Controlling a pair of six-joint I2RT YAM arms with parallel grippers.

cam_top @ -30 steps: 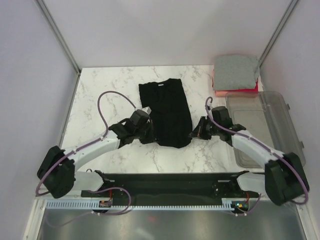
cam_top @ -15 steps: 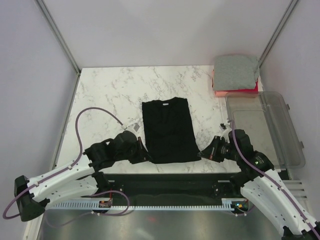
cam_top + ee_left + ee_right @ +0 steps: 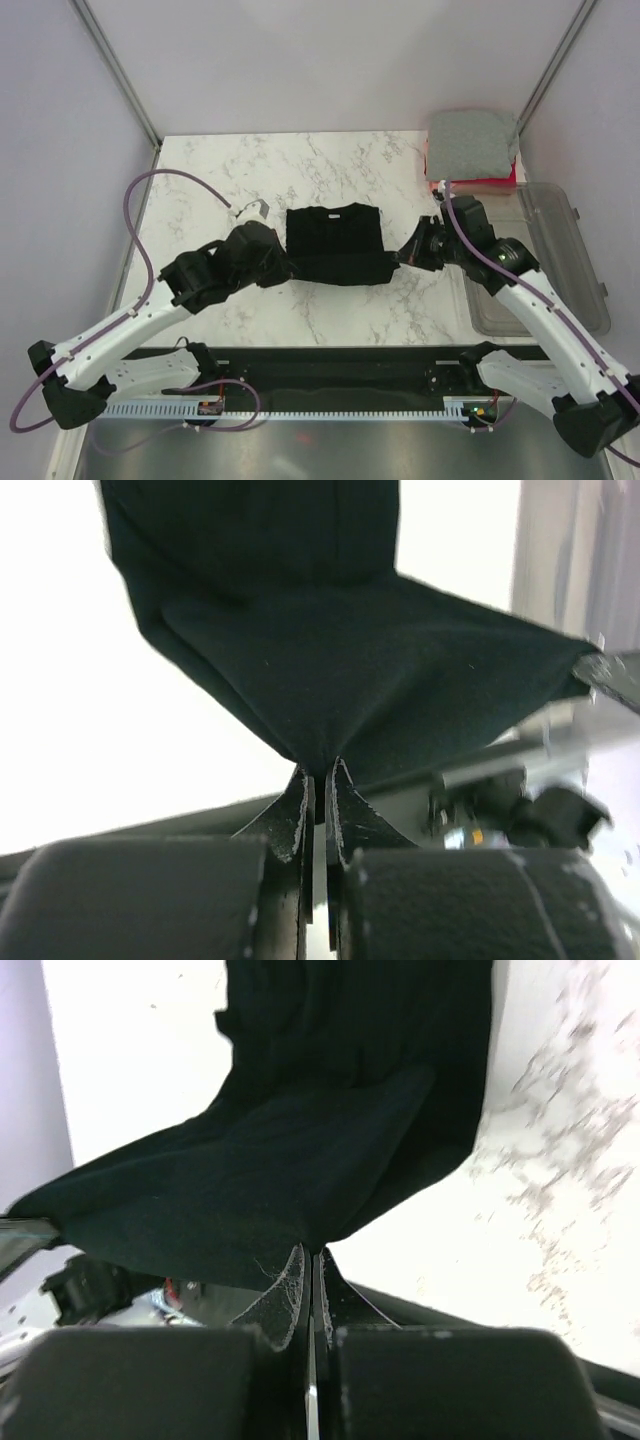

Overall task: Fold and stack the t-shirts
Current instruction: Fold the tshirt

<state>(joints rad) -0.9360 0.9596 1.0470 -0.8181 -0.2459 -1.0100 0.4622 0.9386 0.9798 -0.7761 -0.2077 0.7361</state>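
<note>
— A laundry room at home?

— No, a robotics lab's test cell. Plain pale walls (image 3: 330, 60) and aluminium frame posts (image 3: 115, 70) box in a marble-print counter (image 3: 200, 180). The left arm (image 3: 130, 325) and right arm (image 3: 540, 305) are bolted to a black rail (image 3: 330, 362), beside a slotted cable duct (image 3: 330, 408) and looping purple cables (image 3: 128, 215).

— And the clothes?

— The only household things: a black t-shirt (image 3: 338, 245), folded t-shirts (image 3: 472, 140), a clear plastic bin (image 3: 575, 250).

Pink tee (image 3: 486, 181) mostly under grey tee (image 3: 472, 142)

L gripper (image 3: 290, 268), R gripper (image 3: 398, 259) swung black tee (image 3: 335, 238) hem fwd, tee half-length
</note>
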